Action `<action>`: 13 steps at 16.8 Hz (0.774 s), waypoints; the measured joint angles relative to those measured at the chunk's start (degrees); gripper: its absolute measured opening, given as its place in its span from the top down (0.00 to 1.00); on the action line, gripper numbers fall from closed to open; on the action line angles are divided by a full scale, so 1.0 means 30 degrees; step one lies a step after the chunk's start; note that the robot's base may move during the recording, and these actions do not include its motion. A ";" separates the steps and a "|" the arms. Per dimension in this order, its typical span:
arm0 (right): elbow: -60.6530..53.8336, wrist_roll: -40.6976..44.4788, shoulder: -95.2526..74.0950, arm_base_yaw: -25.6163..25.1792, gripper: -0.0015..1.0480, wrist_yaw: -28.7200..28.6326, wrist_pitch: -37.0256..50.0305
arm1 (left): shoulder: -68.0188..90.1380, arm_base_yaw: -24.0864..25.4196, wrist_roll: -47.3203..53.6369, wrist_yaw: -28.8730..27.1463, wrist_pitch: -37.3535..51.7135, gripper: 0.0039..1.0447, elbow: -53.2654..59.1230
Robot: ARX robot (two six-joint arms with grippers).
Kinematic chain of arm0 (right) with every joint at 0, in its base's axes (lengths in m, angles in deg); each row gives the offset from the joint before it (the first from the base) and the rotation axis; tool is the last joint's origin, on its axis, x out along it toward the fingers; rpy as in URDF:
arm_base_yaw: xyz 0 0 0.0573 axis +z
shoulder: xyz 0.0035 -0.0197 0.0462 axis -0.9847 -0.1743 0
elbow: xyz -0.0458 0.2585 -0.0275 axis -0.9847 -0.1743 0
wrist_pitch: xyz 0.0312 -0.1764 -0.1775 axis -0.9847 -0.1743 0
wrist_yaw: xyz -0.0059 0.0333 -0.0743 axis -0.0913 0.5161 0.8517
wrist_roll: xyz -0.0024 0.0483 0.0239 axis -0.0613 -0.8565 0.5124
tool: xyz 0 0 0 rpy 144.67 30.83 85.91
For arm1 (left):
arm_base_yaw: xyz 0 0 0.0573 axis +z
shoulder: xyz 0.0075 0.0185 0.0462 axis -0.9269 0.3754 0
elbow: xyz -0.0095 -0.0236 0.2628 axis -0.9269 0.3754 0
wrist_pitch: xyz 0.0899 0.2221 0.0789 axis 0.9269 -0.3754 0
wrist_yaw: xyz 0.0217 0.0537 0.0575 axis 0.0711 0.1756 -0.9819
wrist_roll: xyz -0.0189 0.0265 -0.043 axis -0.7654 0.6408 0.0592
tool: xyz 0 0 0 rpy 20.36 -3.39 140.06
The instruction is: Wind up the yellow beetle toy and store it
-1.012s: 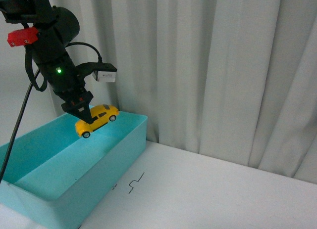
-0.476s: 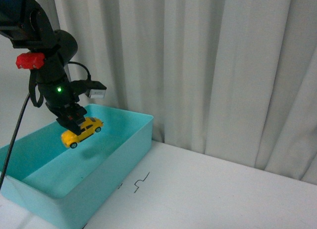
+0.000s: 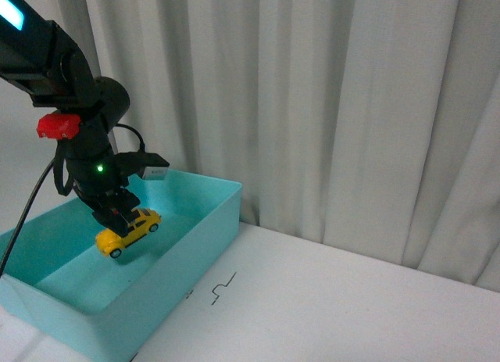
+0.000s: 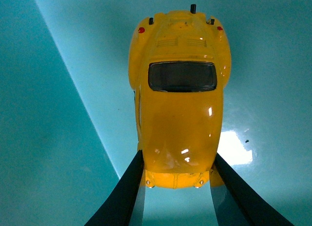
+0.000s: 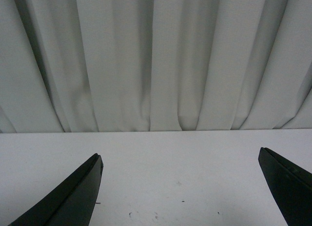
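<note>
The yellow beetle toy (image 3: 129,230) is a small glossy yellow car with dark windows. My left gripper (image 3: 119,218) is shut on it and holds it low inside the turquoise bin (image 3: 199,237), just above the bin's floor. In the left wrist view the toy (image 4: 179,99) fills the middle, its sides pinched between my two black fingers (image 4: 127,192), with the bin floor (image 4: 273,65) under it. My right gripper (image 5: 180,187) is open and empty over the white table (image 5: 175,157); it does not show in the front view.
The bin stands at the table's left, with its walls around the toy. White curtains (image 3: 328,104) hang behind the table. A small black mark (image 3: 224,288) lies on the white tabletop (image 3: 336,307) to the right of the bin.
My left arm has lowered the toy from above the bin's back rim down into the bin, toward its floor. The front view itself shifted slightly after the earliest frame.
</note>
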 joint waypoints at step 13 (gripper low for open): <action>0.0000 0.0000 0.0000 0.0000 0.06 -0.0007 0.0000 | -0.0168 -0.0583 0.0291 0.1515 0.0860 0.07 0.0663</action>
